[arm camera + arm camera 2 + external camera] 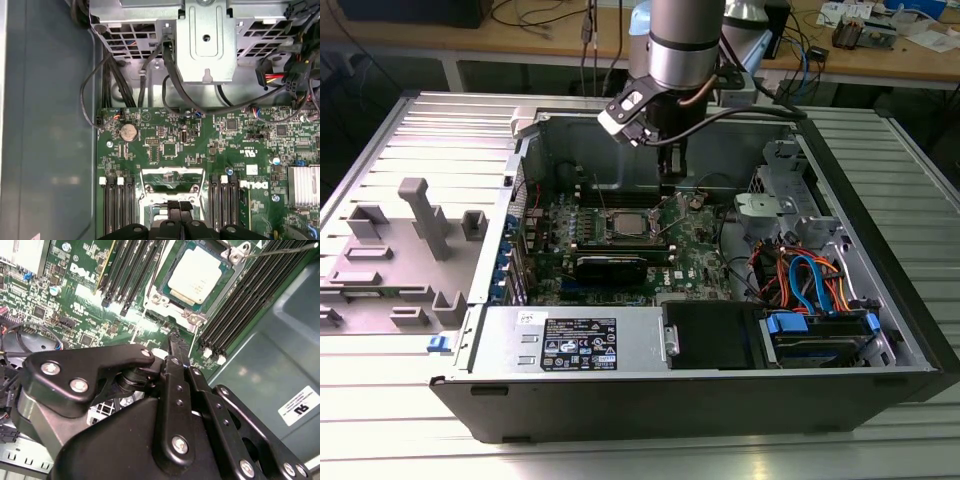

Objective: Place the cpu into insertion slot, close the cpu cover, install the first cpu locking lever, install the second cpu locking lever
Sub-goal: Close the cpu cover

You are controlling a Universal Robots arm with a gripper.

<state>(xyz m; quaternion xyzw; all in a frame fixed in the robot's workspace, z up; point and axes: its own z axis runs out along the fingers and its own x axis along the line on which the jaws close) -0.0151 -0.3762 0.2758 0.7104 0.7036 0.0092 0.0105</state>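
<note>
**Seating looks done; latching does not**

I take the insertion slot (165, 307) as my landmark. Farthest to the exterior view's left of it, outside the computer case (720, 400), one grey fixture (415, 215) stands on the ribbed tabletop (380, 420).

The slot sits on the green board inside the case. The cpu (199, 274) lies flat in the slot with its silver top facing up. The cpu cover (167, 280) looks to be raised beside it, though I cannot be sure it is fully open. A thin lever rod (280, 250) juts out from one corner of the slot and seems unlatched. I therefore judge closing the cpu cover to be the step in hand.

My pincer (670, 170) hangs just to the exterior view's right of the slot, close over the board. Its fingers are pressed together, and I see nothing pinched between them. Whether the tip touches the rim I cannot tell. Closing would call for the closed tip to bear on the cover and push it down.

Well to the right of the slot sit a drive cage (205, 45) and a tangle of blue and orange cables (810, 285).

I count one cpu, one slot, one cover and two levers I can make out. There are also two banks of long black slots (250, 295), one on each side of the landmark.
</note>
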